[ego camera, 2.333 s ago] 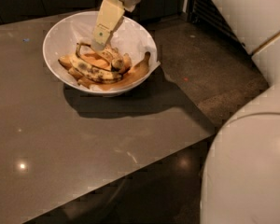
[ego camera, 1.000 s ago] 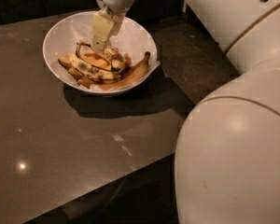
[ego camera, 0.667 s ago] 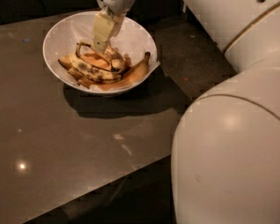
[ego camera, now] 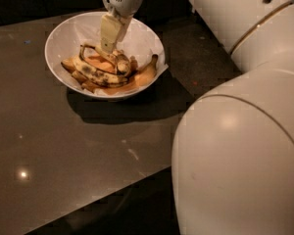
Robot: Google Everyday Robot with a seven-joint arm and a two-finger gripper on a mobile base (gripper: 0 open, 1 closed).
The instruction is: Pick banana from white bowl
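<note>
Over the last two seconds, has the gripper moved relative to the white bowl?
Yes. The gripper shifted slightly down against the white bowl and now stands more upright; its tip stays at the bananas. Hardly any change in the last second.

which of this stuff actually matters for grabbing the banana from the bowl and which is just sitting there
In the job:
brown-streaked banana, right below the gripper
white bowl holding it
gripper, down inside the bowl at that banana

Just lying about:
yellow-orange bananas in the same bowl
black-spotted banana, also in the bowl
dark table under the bowl
</note>
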